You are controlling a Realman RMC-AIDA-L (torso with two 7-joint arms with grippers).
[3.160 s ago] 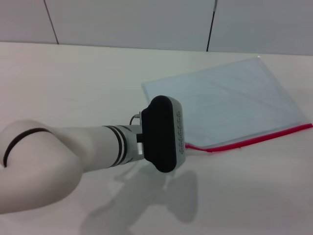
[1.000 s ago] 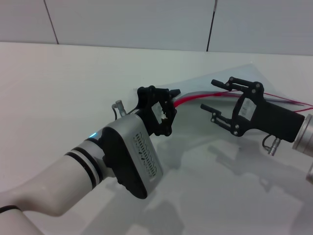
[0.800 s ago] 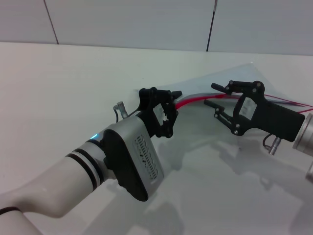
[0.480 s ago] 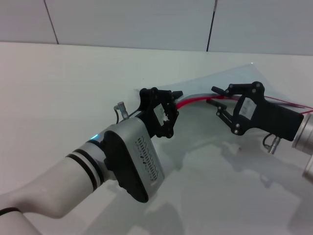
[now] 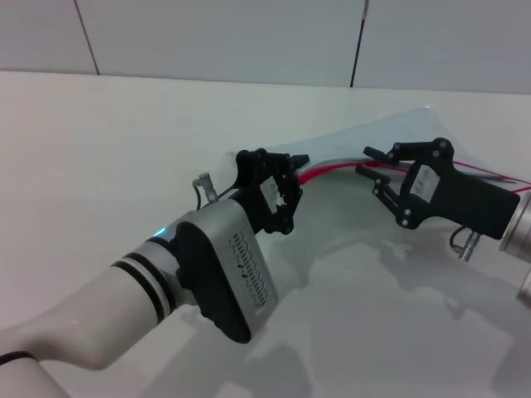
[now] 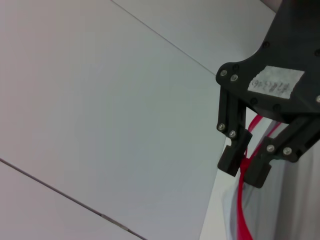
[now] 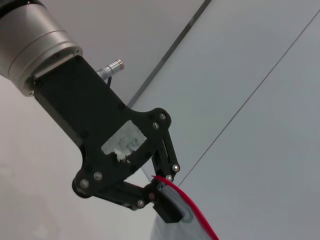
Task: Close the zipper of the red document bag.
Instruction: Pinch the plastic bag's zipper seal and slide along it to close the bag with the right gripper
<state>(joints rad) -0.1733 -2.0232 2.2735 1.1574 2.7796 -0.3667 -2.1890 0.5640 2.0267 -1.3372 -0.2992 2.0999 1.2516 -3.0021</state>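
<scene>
White table [image 5: 99, 141]; left end effector [image 5: 297, 163] clamps zipper [image 5: 332, 168], right end effector [image 5: 366, 161] apart

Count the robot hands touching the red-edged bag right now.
1 for sure. The left hand is shut on the zipper at the red document bag's raised end; the right hand is open around that strip, contact unclear.

A white table [image 5: 124, 133] is lying across most of the head view, its surface plain and slightly glossy, with soft grey shadows falling on its near part. Behind it a pale wall [image 5: 216, 37] is standing along the table's far edge. Two thin dark seams are running down the wall, one [image 5: 86, 36] toward the left and one [image 5: 358, 41] toward the right, dividing it into panels.
</scene>
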